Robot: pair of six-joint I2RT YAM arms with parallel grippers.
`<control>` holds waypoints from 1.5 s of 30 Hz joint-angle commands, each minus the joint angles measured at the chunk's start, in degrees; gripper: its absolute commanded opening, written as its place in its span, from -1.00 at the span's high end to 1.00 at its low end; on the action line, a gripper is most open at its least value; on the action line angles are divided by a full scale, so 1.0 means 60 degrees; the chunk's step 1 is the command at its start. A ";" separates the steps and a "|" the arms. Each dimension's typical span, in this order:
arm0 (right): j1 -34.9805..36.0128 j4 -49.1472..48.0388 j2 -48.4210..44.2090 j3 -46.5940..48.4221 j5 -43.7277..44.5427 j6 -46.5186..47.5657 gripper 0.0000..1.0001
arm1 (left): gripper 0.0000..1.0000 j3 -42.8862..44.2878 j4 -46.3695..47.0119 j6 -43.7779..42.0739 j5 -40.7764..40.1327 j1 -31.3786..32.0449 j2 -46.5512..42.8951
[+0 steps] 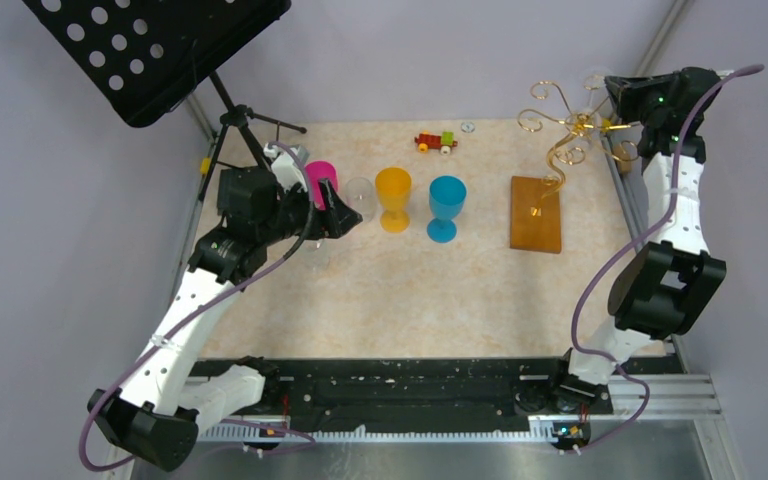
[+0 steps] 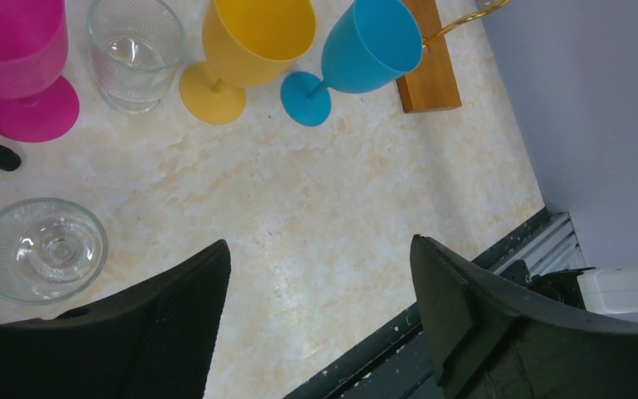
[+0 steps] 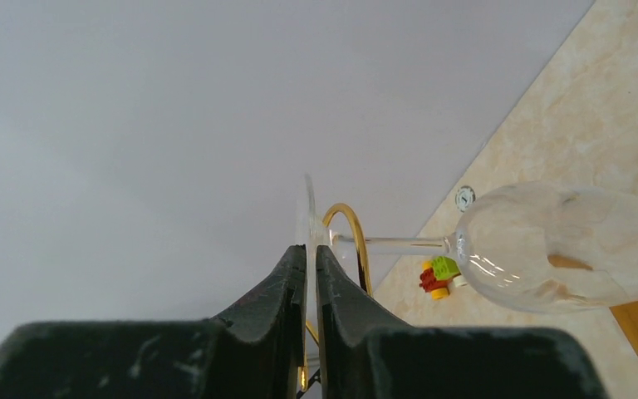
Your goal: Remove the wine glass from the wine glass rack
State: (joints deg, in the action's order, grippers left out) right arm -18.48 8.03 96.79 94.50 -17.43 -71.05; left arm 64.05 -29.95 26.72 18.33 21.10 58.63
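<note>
Right gripper is clamped on the thin foot of the wine glass, whose stem sits in a gold loop at the top of the wine glass rack; left gripper hangs open, jaws wide, above the worktop.

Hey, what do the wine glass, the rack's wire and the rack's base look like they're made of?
The wine glass is probably clear glass: it is see-through with sharp glints, though clear plastic can't be ruled out. The rack wire looks like thin metal with a shiny gold finish, bent into curls. The base looks like wood, a smooth orange-brown slab.
</note>
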 commanded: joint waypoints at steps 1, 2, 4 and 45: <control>0.0106 -0.0658 0.0114 0.0113 -0.0046 0.0146 0.89 | -0.66 0.0042 0.0407 -0.0015 -0.0073 -0.0006 -0.0104; 0.0106 -0.0649 0.0118 0.0138 -0.0046 0.0158 0.96 | -0.66 0.0045 0.0404 -0.0015 -0.0080 -0.0008 -0.0104; 0.0107 -0.0675 0.0113 0.0171 -0.0041 0.0178 1.00 | -0.66 0.0048 0.0407 -0.0026 -0.0097 -0.0016 -0.0104; 0.0188 -0.1218 -0.1820 -0.0741 -0.0789 -0.0257 1.00 | -0.66 -0.0028 0.0424 0.0087 0.0012 -0.0022 -0.0270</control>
State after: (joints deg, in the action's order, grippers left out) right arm -18.35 9.28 89.62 90.96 -16.78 -69.65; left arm 64.05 -29.95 26.92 18.35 21.10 57.98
